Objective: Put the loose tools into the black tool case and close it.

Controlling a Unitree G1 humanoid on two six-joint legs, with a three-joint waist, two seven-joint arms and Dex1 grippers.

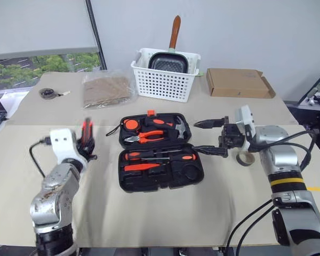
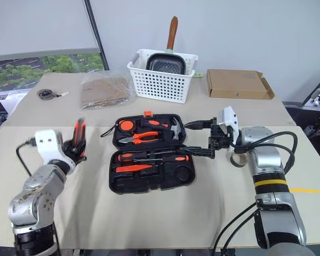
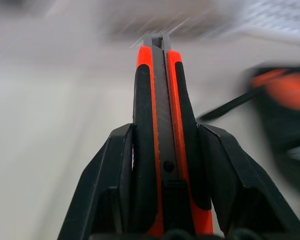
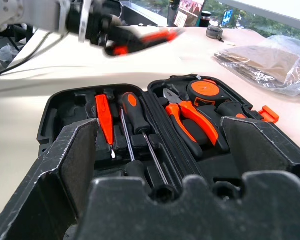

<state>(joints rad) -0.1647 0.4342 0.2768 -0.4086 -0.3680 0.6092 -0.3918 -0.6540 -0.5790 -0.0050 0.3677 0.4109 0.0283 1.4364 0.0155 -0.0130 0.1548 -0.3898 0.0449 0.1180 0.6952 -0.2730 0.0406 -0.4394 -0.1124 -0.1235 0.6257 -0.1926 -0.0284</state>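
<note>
My left gripper [image 3: 160, 150] clamps the utility knife [image 3: 160, 115] above the table [image 1: 149, 213], at about nine o'clock from the open tool case [image 1: 160, 170]. My right gripper [image 1: 210, 137] hangs at three o'clock of it, fingers spread and empty. Two long screwdrivers [image 4: 135, 130] and the short one [image 4: 104, 120] lie in the case (the knife looks blurred from my head).

Lab: paper-covered table [image 1: 149, 224], window [image 1: 42, 66]

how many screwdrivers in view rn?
3, all in the case's near half: two long black-and-orange ones side by side, and a short orange-red one next to them. Others could be hidden elsewhere in the case.
</note>
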